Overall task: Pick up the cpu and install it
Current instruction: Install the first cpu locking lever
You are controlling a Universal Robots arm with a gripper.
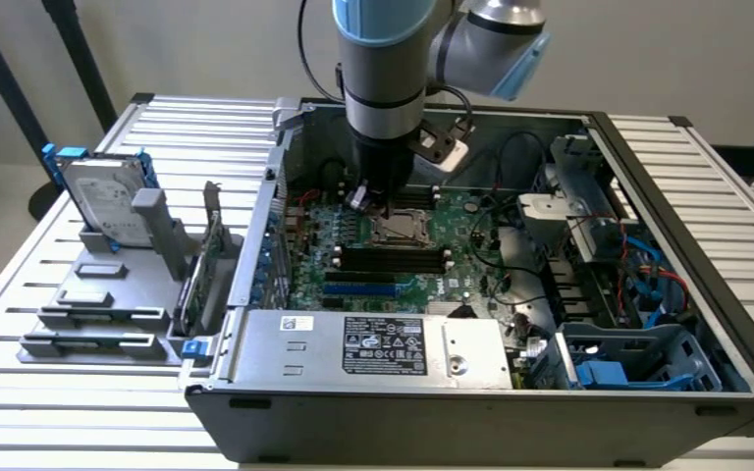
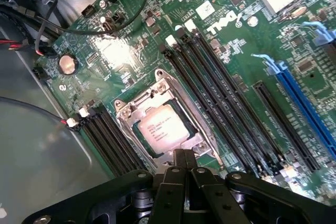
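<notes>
The cpu (image 2: 160, 129) is a small silver-grey square lying flat in the motherboard socket (image 2: 126, 109), inside the metal load frame. In the exterior view the cpu (image 1: 397, 231) sits mid-board in the open computer case (image 1: 482, 402). My gripper (image 2: 184, 157) hangs just above the socket's edge, beside the chip, with its two black fingers pressed together and nothing between them. The exterior view has the gripper (image 1: 366, 203) low inside the case, a little toward that view's left of the socket.
Black memory slots (image 2: 220, 98) run alongside the socket, and a blue slot (image 2: 302, 103) lies further out. Cables (image 1: 514, 245) and a drive cage (image 1: 626, 358) fill the case's right side. A hard drive (image 1: 102, 201) stands on a grey rack (image 1: 102, 314) outside.
</notes>
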